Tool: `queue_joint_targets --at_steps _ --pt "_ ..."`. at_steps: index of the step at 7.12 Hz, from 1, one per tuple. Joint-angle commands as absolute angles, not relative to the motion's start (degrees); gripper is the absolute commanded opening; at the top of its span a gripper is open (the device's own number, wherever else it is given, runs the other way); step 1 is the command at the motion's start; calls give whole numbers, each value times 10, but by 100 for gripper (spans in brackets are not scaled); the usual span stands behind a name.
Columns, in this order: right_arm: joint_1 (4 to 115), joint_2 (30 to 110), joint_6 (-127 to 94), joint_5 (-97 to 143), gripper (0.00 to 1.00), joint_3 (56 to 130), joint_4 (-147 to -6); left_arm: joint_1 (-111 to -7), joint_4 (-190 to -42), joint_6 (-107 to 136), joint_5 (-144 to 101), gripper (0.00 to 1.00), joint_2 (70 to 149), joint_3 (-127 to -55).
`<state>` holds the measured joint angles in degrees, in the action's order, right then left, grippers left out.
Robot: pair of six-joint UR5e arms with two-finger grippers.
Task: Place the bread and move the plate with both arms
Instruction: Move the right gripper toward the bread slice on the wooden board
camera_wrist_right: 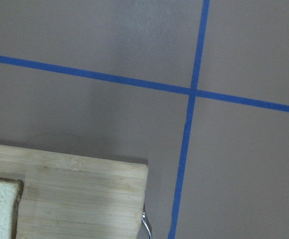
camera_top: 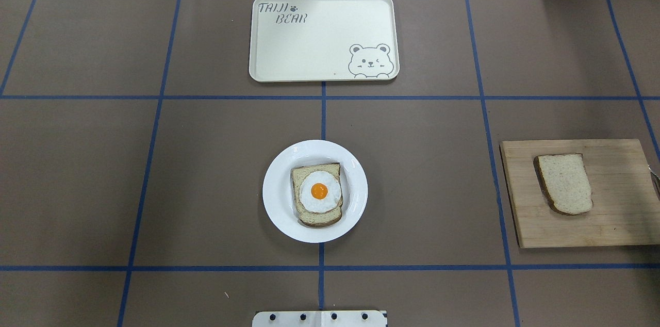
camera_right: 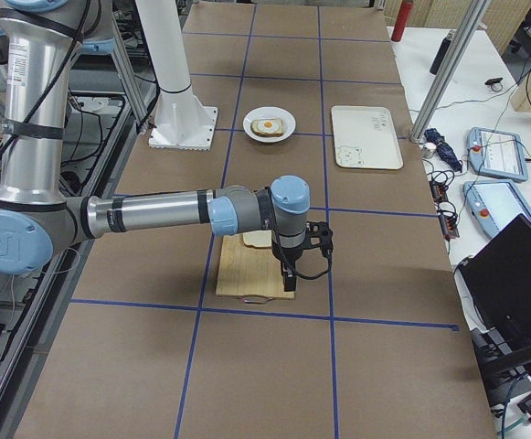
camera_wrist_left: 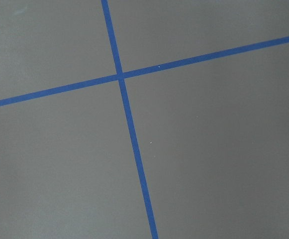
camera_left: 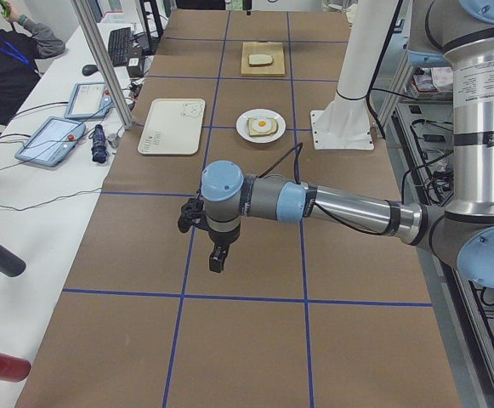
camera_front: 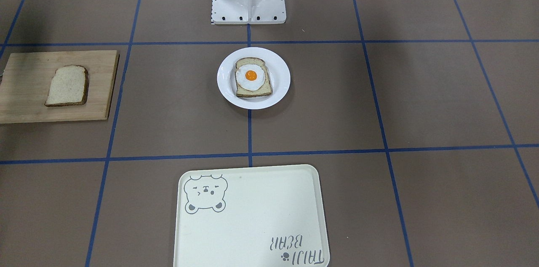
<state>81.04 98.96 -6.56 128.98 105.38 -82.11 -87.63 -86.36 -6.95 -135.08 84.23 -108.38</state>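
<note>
The bread (camera_top: 565,183) lies flat on a wooden cutting board (camera_top: 619,213) at the table's right; it also shows in the front view (camera_front: 67,86) and at the corner of the right wrist view (camera_wrist_right: 0,209). The white plate (camera_top: 278,213) sits at the table's middle and holds an egg-topped slice (camera_top: 318,194). My right gripper (camera_right: 288,274) hangs over the board's outer edge, beside the bread. My left gripper (camera_left: 217,263) hovers over bare table far to the plate's left. Each shows only in a side view, so I cannot tell whether either is open or shut.
A cream tray with a bear drawing (camera_top: 319,38) lies beyond the plate. The white pedestal base (camera_front: 248,1) stands in front of the plate. Blue tape lines grid the brown table. An operator (camera_left: 0,59) sits at a side desk with tablets.
</note>
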Motion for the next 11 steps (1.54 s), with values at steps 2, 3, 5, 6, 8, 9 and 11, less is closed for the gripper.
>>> queue_joint_targets --at_steps 2,3,5,6,8,9,11 --pt "809 993 -69 1322 100 1049 -744 -887 -902 -66 -1352 98 924 -1067" --pt "803 993 -88 1340 100 1049 -744 -887 -929 -71 -1353 98 916 -1067" --pt "758 998 -231 1353 100 1046 -669 -887 -988 -71 -1354 98 894 -1062" --pt "712 1001 -322 1340 100 1035 -604 -887 -989 -71 -1354 98 885 -1069" --pt "639 1000 -473 1298 96 963 -445 -888 -999 -70 -1361 98 884 -1078" --pt "623 1000 -518 1296 90 927 -376 -888 -999 -69 -1361 98 884 -1077" --pt "594 995 -530 1280 76 903 -341 -888 -999 -68 -1361 98 884 -1078"
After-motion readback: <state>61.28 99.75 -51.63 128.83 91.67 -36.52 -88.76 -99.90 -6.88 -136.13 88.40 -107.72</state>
